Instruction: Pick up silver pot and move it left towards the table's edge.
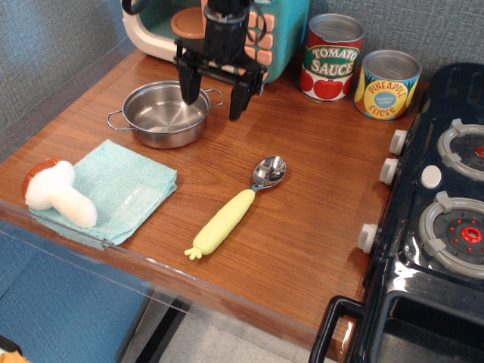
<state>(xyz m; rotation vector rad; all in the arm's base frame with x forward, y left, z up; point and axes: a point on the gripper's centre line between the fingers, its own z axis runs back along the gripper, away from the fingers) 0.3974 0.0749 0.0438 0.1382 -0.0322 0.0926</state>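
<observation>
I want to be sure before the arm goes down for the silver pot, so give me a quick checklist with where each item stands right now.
1. Gripper open: ok, its jaws stand wide apart.
2. Gripper lined up on the silver pot: ok by this view, one finger over the bowl near its right rim, the other outside it.
3. Pot empty and upright: ok, nothing shows inside.
4. Pot not yet gripped: ok, it sits on the table.
5. Leftward path: not ok, the blue cloth and the toy mushroom lie front-left of the pot.
6. Finger height above the rim: cannot tell from one view.
</observation>
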